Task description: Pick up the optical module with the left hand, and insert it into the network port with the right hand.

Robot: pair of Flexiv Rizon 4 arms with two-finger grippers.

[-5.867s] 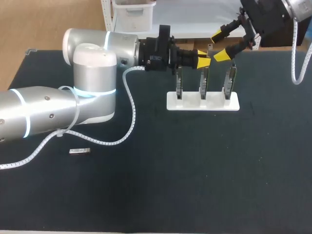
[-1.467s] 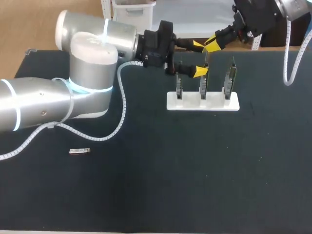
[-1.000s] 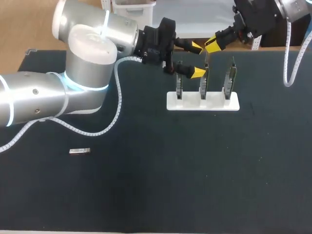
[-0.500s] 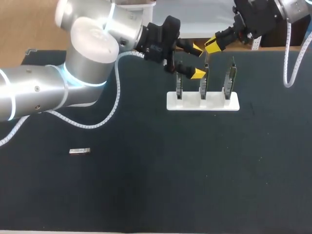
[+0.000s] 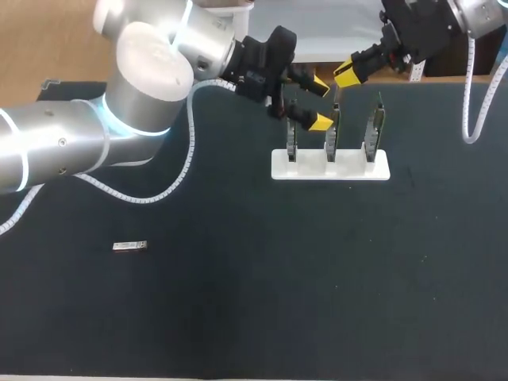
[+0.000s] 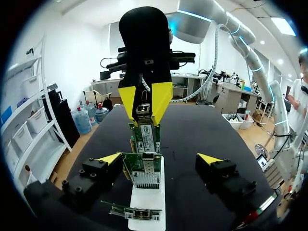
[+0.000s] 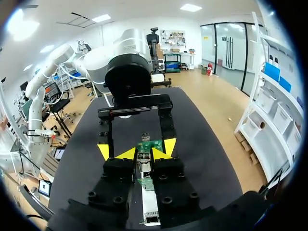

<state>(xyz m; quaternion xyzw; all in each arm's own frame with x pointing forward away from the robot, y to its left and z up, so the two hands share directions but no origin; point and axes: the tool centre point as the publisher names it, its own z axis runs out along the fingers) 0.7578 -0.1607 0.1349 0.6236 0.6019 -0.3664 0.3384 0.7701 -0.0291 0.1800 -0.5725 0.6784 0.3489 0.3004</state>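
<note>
Clearly the right gripper (image 5: 347,74) is clamped on the optical module (image 6: 143,109), just above the middle card (image 6: 144,137); the left gripper (image 5: 319,101) gapes wide close by (another module (image 5: 130,247) lies well apart). A tilted push could jam it or topple the stand (image 5: 330,165).

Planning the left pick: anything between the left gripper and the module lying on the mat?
Nothing visible does. The optical module lies alone on the mat; the left gripper, open, is away at the card rack.
</note>
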